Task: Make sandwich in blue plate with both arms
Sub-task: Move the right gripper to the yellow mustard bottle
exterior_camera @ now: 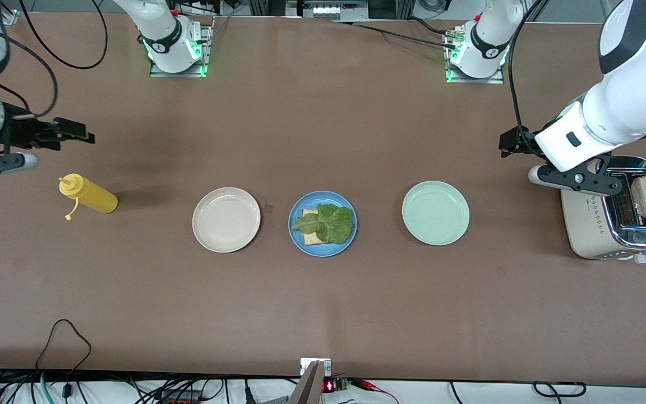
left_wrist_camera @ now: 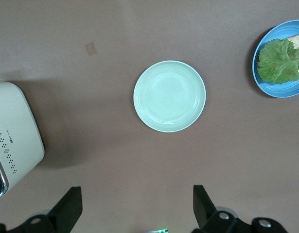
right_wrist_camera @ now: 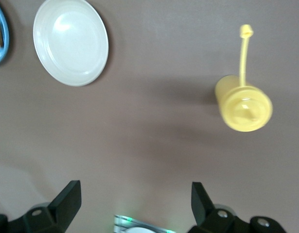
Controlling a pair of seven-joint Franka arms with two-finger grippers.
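Brown table (exterior_camera: 323, 314): left tool (left_wrist_camera: 134, 206) and right tool (right_wrist_camera: 134, 204) gape wide, empty.

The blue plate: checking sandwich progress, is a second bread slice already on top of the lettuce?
No. On the blue plate, the lettuce leaf lies uncovered over one bread slice.

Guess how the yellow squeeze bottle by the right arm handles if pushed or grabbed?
The yellow squeeze bottle stands upright on a narrow base, so a high push would likely tip it. Its round body would probably roll once down. It looks like soft plastic, likely yielding under the jaws; its cap dangles on a tether and may snag. The right gripper hangs open above the table.
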